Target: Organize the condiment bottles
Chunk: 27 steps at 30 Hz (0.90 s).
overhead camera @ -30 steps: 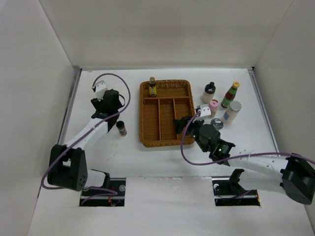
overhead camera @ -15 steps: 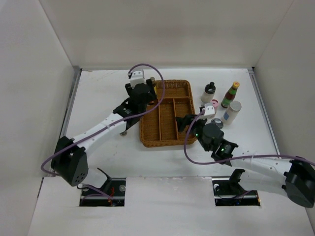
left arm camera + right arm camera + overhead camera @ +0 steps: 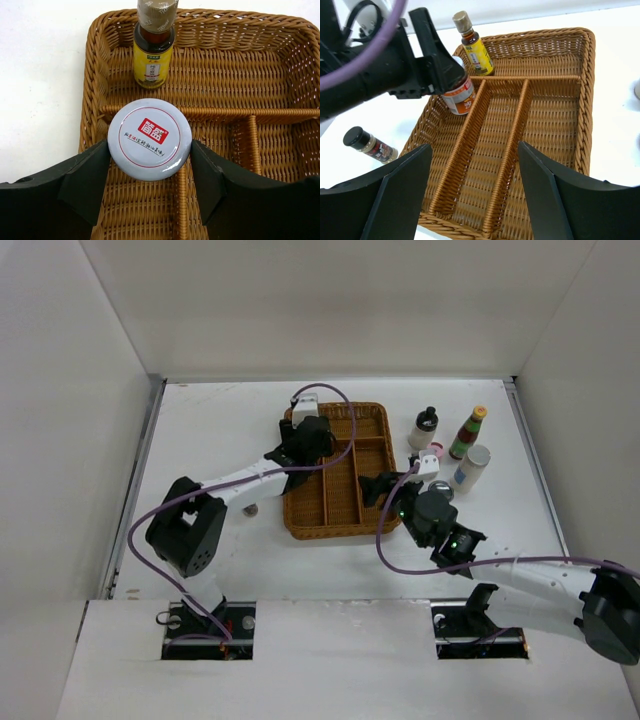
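White table: wicker tray is set centrally
Left gripper: clamped on white-lidded jar, held over tray
Right gripper: spread, nothing held
Done: yellow-label bottle parked in tray
Undone: black-capped bottle, right-side cluster

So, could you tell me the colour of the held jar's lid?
The lid is white with a red logo; left wrist view shows it best.

My left gripper, clamped round a white-lidded jar, fills the left side of the brown wicker tray; a tan-capped yellow-label bottle stands just behind it (back compartment). I see free passage along the middle and right slots before my right gripper.
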Tool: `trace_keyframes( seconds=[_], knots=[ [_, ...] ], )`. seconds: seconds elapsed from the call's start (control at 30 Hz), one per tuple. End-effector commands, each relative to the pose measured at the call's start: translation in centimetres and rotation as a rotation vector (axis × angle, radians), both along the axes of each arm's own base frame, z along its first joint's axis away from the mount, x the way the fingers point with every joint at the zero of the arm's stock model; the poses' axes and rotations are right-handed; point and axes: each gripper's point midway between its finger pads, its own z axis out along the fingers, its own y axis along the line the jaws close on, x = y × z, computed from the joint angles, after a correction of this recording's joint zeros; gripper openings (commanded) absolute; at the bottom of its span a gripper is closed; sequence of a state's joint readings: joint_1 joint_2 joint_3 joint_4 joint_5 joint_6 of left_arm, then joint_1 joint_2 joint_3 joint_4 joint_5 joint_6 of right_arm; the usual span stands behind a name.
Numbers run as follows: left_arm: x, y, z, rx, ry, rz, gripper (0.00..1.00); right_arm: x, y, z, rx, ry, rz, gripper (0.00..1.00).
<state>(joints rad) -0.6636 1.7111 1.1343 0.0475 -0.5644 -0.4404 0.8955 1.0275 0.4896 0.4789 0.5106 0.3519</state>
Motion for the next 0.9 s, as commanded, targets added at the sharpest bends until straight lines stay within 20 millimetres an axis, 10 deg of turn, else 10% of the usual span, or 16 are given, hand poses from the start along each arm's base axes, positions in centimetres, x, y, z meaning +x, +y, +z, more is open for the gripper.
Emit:
trace_keyframes(
  seconds=[0.0,0.5,0.63,0.87],
  knots=[
    [2.1,-1.5,5.9,-0.125,-0.198,0.016,0.36,0.2,0.0,0.6,0.034,-0.013,-0.006,0.76],
    [1.1,0.1,1.3,-0.075,-0.186,0.062,0.63,0.2,-0.4,1.0,0.045,-0.022,-0.015,0.76],
    [0.3,0.5,3.8,-0.100,-0.228,0.057,0.87,0.1,-0.6,1.2,0.052,-0.024,-0.016,0.78],
    [-4.2,3.7,10.6,-0.195,-0.323,0.045,0.89,0.3,-0.9,1.0,0.060,-0.017,-0.026,0.79]
  ],
)
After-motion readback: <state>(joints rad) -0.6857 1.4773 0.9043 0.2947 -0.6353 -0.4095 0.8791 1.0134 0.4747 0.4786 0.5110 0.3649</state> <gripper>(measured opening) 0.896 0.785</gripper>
